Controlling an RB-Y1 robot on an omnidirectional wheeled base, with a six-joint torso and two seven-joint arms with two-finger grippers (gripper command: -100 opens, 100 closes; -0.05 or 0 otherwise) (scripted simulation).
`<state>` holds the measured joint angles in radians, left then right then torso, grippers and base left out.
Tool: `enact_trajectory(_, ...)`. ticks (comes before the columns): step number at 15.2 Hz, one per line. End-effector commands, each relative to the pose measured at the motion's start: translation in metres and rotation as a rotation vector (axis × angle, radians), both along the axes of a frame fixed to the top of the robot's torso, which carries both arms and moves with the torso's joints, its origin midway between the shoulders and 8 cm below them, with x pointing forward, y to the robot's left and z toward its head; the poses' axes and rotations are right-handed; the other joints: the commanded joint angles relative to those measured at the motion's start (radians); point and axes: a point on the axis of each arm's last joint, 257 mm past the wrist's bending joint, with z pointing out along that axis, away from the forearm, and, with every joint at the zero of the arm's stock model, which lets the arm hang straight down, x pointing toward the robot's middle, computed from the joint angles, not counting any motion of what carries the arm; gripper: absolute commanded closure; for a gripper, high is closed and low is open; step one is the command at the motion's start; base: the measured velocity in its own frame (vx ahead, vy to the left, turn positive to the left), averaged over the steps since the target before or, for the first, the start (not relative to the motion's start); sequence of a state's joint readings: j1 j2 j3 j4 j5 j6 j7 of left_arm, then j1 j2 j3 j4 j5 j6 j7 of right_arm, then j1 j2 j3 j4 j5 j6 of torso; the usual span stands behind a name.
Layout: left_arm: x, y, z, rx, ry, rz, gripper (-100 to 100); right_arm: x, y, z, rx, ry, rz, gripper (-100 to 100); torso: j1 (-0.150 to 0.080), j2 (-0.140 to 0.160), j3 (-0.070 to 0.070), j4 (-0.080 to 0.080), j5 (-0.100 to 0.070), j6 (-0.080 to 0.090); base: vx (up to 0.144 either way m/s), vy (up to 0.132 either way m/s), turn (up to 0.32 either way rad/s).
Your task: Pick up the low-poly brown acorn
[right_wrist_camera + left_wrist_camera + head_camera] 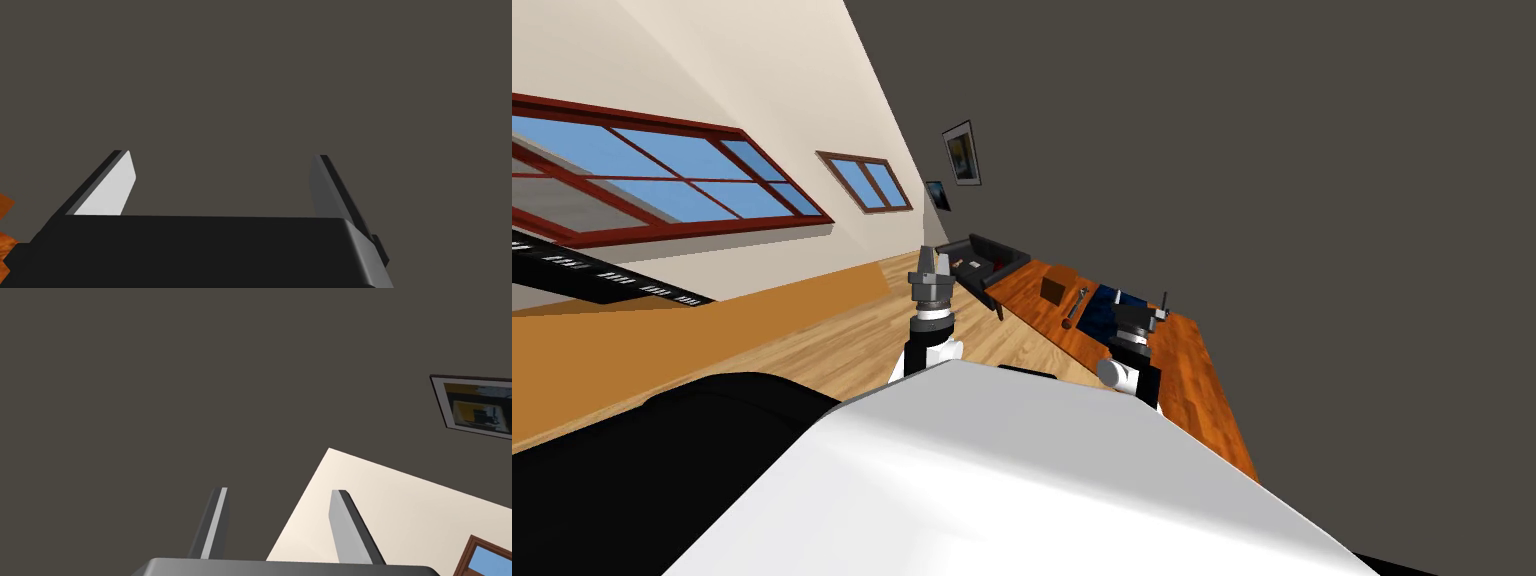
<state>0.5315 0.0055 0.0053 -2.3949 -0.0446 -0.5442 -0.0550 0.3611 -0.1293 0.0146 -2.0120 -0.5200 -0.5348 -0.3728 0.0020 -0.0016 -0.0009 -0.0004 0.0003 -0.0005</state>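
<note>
A long orange-brown wooden tabletop runs along the dark grey wall. On it lie a small brown blocky thing, a thin grey and brown item and a blue thing; which one is the acorn is too small to tell. My right gripper hovers over the tabletop beside the blue thing. It stands open, facing the grey wall with nothing between its fingers. My left gripper is raised over the floor, left of the table, open and holding nothing.
A dark armchair stands at the table's far end. Wooden floor stretches to the left, under a cream wall with red-framed windows. A black area lies at the lower left. A sliver of the orange tabletop shows beside my right hand.
</note>
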Motion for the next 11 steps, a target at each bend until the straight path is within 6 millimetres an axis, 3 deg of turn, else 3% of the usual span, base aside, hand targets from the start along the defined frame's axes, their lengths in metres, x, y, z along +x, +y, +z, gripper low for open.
enact_trajectory(1,0.000,0.000,0.000,0.000,0.000,0.000,0,0.010,-0.008,-0.022,0.068,0.039,0.019,-100,0.000,0.000,0.000,0.000,0.000,0.000,0.017,0.033,0.129)
enact_trajectory(2,0.000,0.000,0.000,0.000,0.000,0.000,0,0.010,-0.010,-0.023,0.081,0.038,0.021,-100,0.000,0.000,0.000,0.000,0.000,0.000,0.015,0.021,0.041)
enact_trajectory(7,0.000,0.000,0.000,0.000,0.000,0.000,0,0.028,-0.029,-0.070,0.235,0.114,0.056,-100,-0.001,0.000,0.000,0.000,0.000,0.000,0.017,0.023,0.079)
enact_trajectory(8,0.000,0.000,0.000,0.000,0.000,0.000,0,0.028,-0.031,-0.070,0.246,0.113,0.057,-100,-0.001,0.000,0.000,0.000,0.000,0.000,0.015,0.015,0.048)
enact_trajectory(9,0.000,0.000,0.000,0.000,0.000,0.000,0,0.035,-0.037,-0.087,0.299,0.140,0.072,-100,-0.001,0.000,0.000,0.000,0.000,0.000,0.019,0.022,0.113)
enact_trajectory(11,0.000,0.000,0.000,0.000,0.000,0.000,0,0.036,-0.041,-0.096,0.335,0.148,0.069,-100,0.000,0.000,0.000,0.000,0.000,0.000,0.017,0.020,0.076)
